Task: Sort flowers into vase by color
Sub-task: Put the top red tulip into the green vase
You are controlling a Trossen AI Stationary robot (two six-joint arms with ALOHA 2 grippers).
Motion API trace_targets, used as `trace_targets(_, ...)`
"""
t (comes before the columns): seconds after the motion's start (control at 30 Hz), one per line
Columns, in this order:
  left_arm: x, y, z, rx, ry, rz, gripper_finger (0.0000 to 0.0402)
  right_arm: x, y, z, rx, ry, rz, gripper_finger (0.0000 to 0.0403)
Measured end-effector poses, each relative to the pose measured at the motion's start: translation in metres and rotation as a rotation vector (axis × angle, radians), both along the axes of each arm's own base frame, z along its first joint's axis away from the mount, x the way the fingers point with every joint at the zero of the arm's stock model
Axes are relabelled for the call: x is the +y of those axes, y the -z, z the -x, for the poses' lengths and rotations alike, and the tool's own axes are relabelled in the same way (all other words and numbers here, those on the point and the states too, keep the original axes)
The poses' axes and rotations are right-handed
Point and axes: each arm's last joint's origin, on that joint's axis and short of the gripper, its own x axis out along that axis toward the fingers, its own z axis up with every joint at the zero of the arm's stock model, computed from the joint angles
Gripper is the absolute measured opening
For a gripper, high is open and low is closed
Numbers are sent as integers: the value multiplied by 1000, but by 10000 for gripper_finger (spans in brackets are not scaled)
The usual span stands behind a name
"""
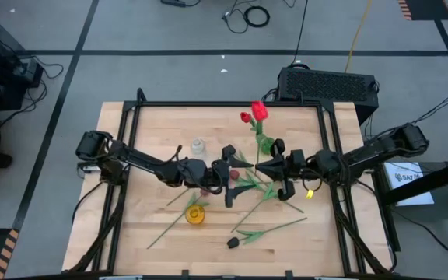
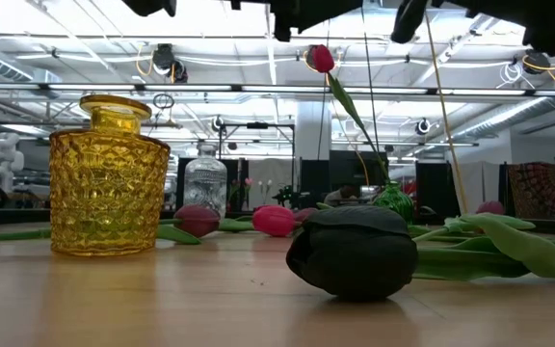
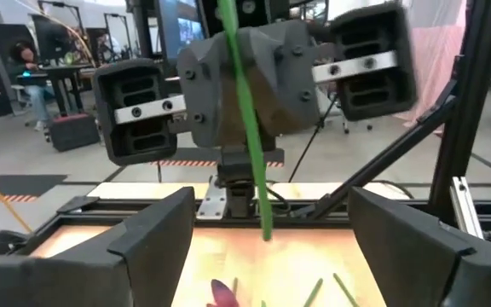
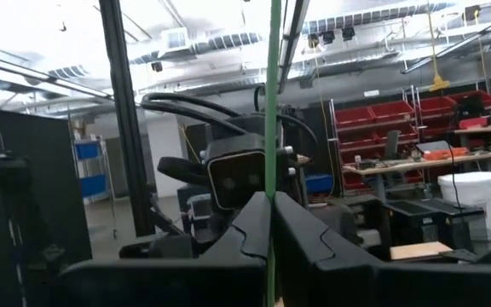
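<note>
The flowers lie mostly loose on the desk around its middle and toward the near edge, green stems crossing, with a near-black head closest to that edge. One red tulip stands upright near the far edge, beside another red head. The right hand is clamped on a green stem at mid-desk, fingers pressed together around it. The left hand faces it closely with its fingers spread wide, holding nothing. A yellow glass vase and a clear vase stand left of centre, both without stems.
</note>
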Motion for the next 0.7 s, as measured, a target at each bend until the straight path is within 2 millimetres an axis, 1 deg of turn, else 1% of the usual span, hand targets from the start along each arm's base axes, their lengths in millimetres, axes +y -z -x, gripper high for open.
trace_targets(0.17, 0, 4, -2, -5, -1, 1, 278, 3, 0, -11, 14, 5, 28, 0)
trace_targets(0.33, 1, 3, -2, -7, -4, 3, 229, 4, 4, -15, 32, 14, 53, 0)
trace_targets(0.47, 1, 3, -2, -13, -11, 6, 170, 4, 4, -15, 30, 16, 56, 0)
trace_targets(0.7, 1, 3, -2, -5, -30, 5, 43, 4, 3, -15, 22, 19, 65, 0)
